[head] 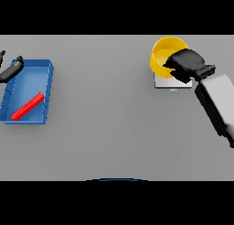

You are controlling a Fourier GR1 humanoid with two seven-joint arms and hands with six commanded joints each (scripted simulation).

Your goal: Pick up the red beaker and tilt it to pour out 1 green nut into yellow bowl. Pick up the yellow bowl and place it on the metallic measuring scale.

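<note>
The right hand [185, 64] reaches in from the right, its fingers curled over the rim of the yellow bowl [163, 55], which sits on the metallic scale [165, 83]. The hand hides the bowl's right side and part of the scale. The left hand [11, 69] shows at the left edge by the blue tray [48, 89]; I cannot tell its finger pose.

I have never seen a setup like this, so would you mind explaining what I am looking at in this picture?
This is a humanoid robot's view from its own head, looking down at a grey table. The white and grey arm on the right ends in a dark right hand, whose fingers are curled over the rim of a yellow bowl. The bowl sits on a small metallic scale. On the left lies a blue tray holding a red beaker on its side. The left hand shows at the tray's far left corner, holding nothing.
</note>
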